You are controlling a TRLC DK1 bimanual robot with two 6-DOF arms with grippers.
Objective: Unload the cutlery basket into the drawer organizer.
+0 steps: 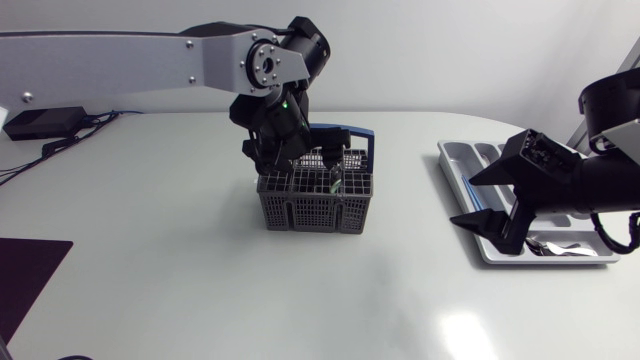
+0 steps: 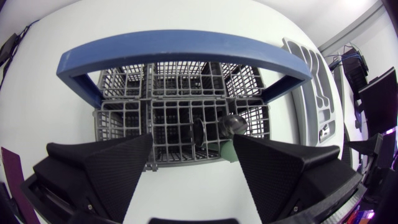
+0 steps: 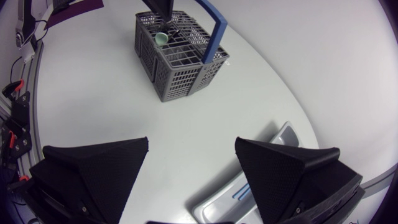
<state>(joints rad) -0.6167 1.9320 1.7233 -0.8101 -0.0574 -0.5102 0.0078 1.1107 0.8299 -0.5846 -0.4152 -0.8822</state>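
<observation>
A grey cutlery basket with a blue handle stands mid-table. My left gripper hangs open right above it, fingers pointing down into the compartments. In the left wrist view the left gripper is over a cell holding a dark handle, a metal piece and a green item. The grey organizer lies at the right edge. My right gripper is open and empty over its near end. The right wrist view shows the basket far ahead and the organizer below the right gripper.
A spoon and a blue-handled piece lie in the organizer. A black box with cables sits at the far left, and a dark mat lies at the table's near left corner.
</observation>
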